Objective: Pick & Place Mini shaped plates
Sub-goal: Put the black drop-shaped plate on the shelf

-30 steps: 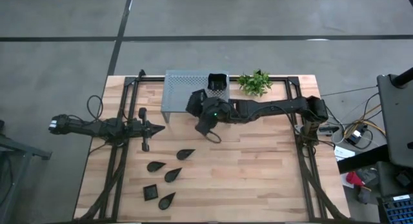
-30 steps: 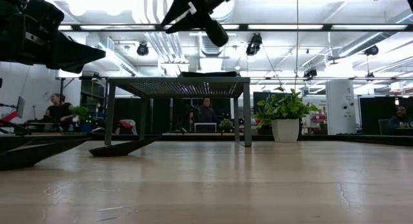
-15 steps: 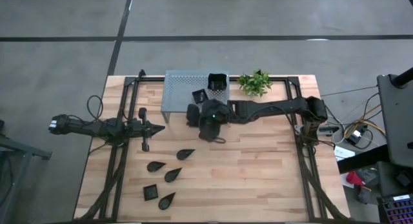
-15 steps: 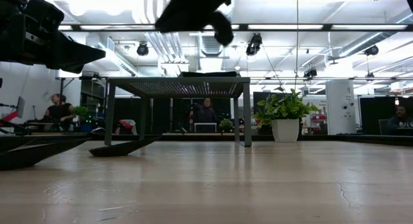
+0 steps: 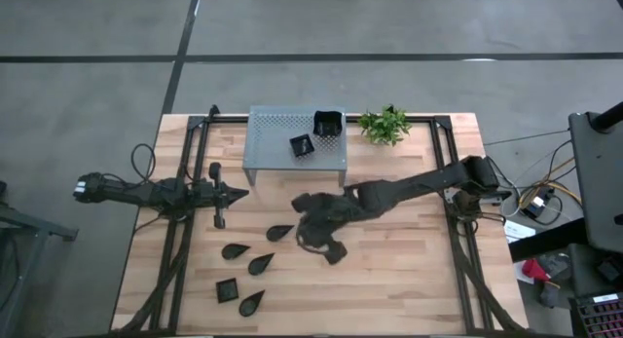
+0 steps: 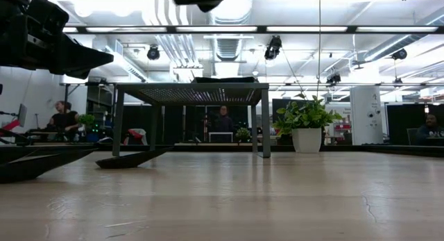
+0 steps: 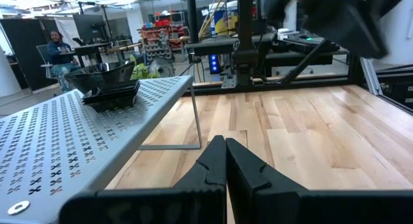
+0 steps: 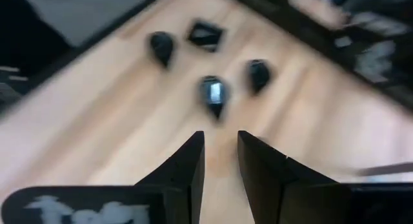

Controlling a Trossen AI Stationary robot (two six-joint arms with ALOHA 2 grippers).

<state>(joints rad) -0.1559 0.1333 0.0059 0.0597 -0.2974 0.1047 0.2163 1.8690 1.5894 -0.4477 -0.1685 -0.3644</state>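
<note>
Right gripper (image 5: 313, 224), in the high view, hangs over the middle of the table (image 5: 409, 270), just beside the nearest leaf-shaped plate (image 5: 279, 232); three more leaf plates (image 5: 235, 250) and one tiny square plate (image 5: 227, 290) lie in a loose group toward the table's front-left, while two plates (image 5: 328, 123) rest on the grey perforated shelf (image 5: 268, 133) beside the green plant (image 5: 384, 124). Left gripper (image 5: 234, 192) waits at the left edge. The low view shows the shelf and plant; the right arm is barely in frame at the top. The left wrist view shows its fingers pressed together, holding nothing. The right wrist view shows its fingers (image 8: 184, 166) slightly parted and empty, aimed at a leaf plate (image 8: 212, 95). Judgement: the approach to a fresh pick is in hand; the next move calls for descent, straddling that plate's rim.
</note>
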